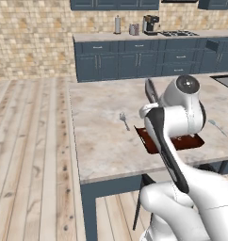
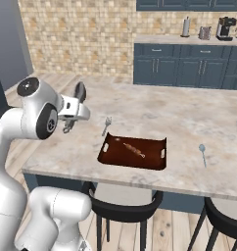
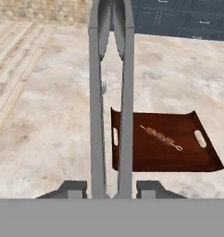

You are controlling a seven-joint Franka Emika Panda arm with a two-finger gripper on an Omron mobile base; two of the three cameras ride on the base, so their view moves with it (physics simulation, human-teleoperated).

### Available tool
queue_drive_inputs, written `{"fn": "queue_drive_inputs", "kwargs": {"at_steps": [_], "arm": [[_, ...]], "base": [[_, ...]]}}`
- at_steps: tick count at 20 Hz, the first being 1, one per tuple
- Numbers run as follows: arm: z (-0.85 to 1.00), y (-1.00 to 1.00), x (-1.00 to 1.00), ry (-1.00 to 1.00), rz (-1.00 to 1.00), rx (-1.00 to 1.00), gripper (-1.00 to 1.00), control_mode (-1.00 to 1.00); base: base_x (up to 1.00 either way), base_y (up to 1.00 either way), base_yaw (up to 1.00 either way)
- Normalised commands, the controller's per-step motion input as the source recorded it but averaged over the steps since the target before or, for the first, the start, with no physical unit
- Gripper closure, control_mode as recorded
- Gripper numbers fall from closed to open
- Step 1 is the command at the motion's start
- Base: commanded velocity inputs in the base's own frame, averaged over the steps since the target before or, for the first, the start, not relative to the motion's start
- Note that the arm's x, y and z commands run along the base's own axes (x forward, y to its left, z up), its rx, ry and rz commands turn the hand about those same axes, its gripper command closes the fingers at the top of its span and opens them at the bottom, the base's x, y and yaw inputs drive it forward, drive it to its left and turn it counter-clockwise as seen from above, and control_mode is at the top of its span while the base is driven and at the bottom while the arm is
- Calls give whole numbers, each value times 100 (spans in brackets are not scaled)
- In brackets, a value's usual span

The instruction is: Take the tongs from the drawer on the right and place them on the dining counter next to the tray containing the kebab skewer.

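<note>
Gripper (image 3: 111,192), jaws clamped on the tongs (image 3: 110,92) near their lower end, held above the surface (image 1: 101,136) left of the tray (image 3: 160,148). Risk: released from height, they bounce onto the tray or clip the kebab skewer (image 3: 161,137). Long axis runs out from the jaws; open end farthest.

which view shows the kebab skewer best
The hand view: the kebab skewer lies unobstructed in the tray, meat pieces distinct. The right base view shows it smaller but clear. In the left base view the arm covers most of the tray, hiding the skewer.
</note>
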Motion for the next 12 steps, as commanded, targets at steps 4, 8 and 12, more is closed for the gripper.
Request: {"fn": "queue_drive_inputs", "kwargs": {"at_steps": [4,8,12], "arm": [[-35,0,47,26,2,13,100,-100],[-33,0,54,18,3,11,100,-100],[-34,2,55,24,0,1,100,-100]], "base": [[0,0,0],[0,0,0],[0,0,0]]}}
